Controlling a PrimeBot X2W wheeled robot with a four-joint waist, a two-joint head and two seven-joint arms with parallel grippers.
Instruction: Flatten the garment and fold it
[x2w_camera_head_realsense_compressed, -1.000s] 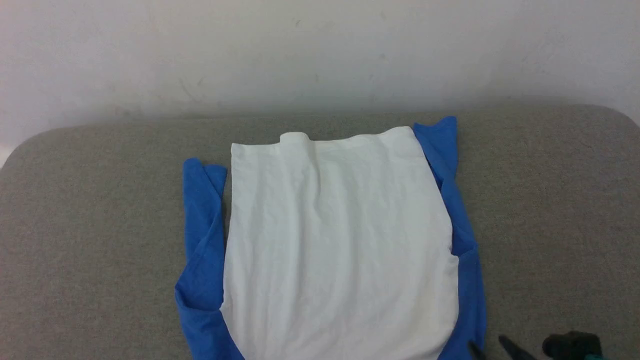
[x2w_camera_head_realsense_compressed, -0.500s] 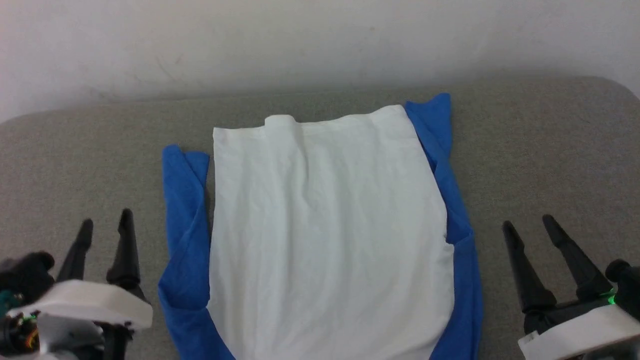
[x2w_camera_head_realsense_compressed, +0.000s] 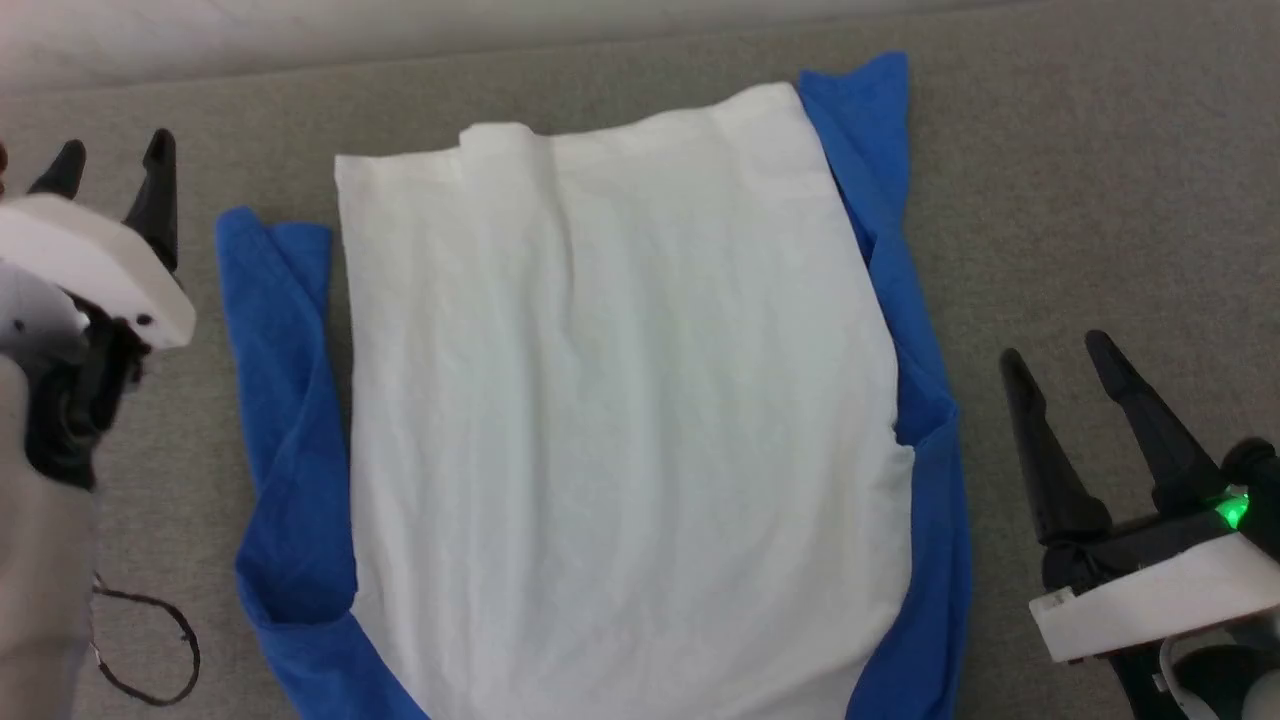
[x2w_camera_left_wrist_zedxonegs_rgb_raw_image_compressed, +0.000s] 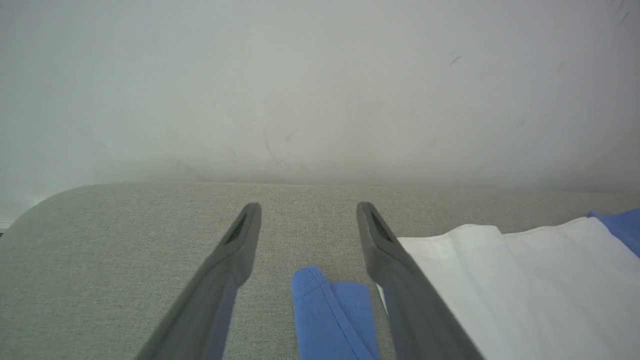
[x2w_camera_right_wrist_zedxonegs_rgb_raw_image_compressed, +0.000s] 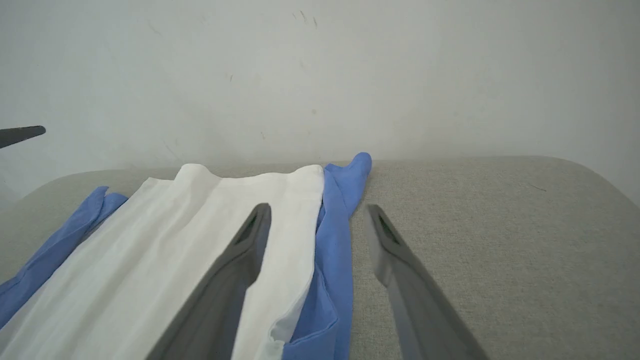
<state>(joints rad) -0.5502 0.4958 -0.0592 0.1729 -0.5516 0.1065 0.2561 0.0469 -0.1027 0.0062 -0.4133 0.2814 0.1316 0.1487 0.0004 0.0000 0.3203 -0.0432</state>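
The garment (x2w_camera_head_realsense_compressed: 620, 400) lies spread on the grey surface, a white body with blue sleeves along both sides and a small raised fold at its far edge. My left gripper (x2w_camera_head_realsense_compressed: 113, 150) is open, off the garment's far left corner, empty. In the left wrist view its fingers (x2w_camera_left_wrist_zedxonegs_rgb_raw_image_compressed: 308, 207) straddle the tip of the blue sleeve (x2w_camera_left_wrist_zedxonegs_rgb_raw_image_compressed: 330, 310) from above. My right gripper (x2w_camera_head_realsense_compressed: 1053, 352) is open and empty, to the right of the garment's right blue edge. Through the right wrist view (x2w_camera_right_wrist_zedxonegs_rgb_raw_image_compressed: 318, 208) the white body (x2w_camera_right_wrist_zedxonegs_rgb_raw_image_compressed: 175, 250) and blue side (x2w_camera_right_wrist_zedxonegs_rgb_raw_image_compressed: 335, 250) lie below.
The grey fabric-covered table (x2w_camera_head_realsense_compressed: 1100, 200) has rounded far corners and meets a pale wall (x2w_camera_left_wrist_zedxonegs_rgb_raw_image_compressed: 320, 100) behind. A thin dark cable loop (x2w_camera_head_realsense_compressed: 150, 650) hangs by my left arm at the lower left. Bare grey surface lies on both sides of the garment.
The head camera has tilted down, so the garment sits larger and higher in view. Both grippers came into view; the left one has advanced toward the garment's far left corner. The garment itself has not shifted.
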